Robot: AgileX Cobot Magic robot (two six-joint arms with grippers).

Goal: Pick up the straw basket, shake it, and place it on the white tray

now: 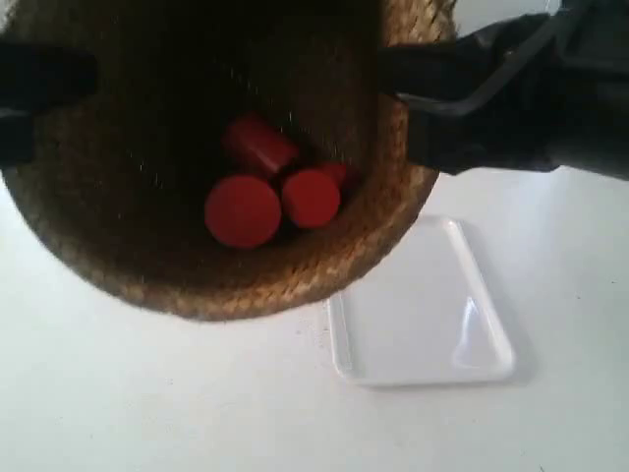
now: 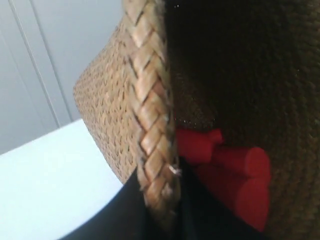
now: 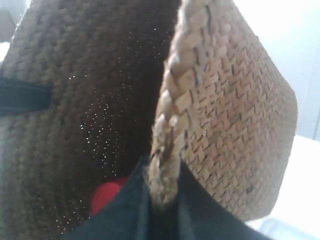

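**Item 1.** Tall brown braided-straw basket, tapered, with a thick rolled rim and a dark interior. It is raised close under the exterior camera with its mouth toward the lens, and it fills the upper left of that view. It hangs off the white tabletop, carried at opposite sides of the rim by the arm at the exterior view's left and the arm at the exterior view's right.

**Item 2.** Four red cylinders, loose in the bottom of the basket and touching one another. Two show round end faces; a third lies tilted behind them, and a fourth shows partly behind at the right.

**Item 3.** Flat glossy white rectangular tray with rounded corners and a low raised rim. It lies on the tabletop. The basket's rim overlaps one corner of it in the exterior view, but the basket does not rest on it.

**Item 4.** Left gripper. Its black fingers are clamped onto the braided rim, one outside the wall and one inside.

**Item 5.** Right gripper. Its black fingers are pinched on the opposite stretch of rim in the same way. One red cylinder shows deep in the basket beyond them.
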